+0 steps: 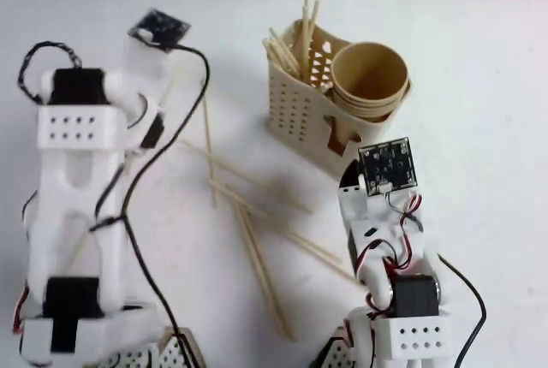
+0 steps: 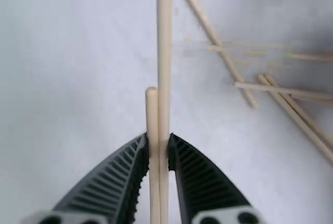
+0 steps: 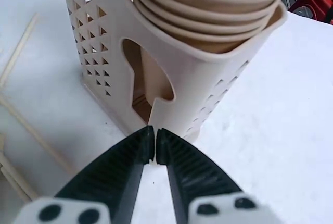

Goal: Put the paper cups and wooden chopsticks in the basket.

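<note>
Inside the basket (image 1: 295,107): paper cups (image 1: 370,77), some chopsticks (image 1: 301,34) — my left gripper (image 2: 157,143) clamps two more, right gripper (image 3: 155,143) closed, empty; several lie loose on the table (image 1: 479,86).

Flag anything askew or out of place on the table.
Several loose chopsticks lie criss-crossed on the table beside the basket, not in it. The left gripper pinches two chopsticks with uneven ends.
</note>
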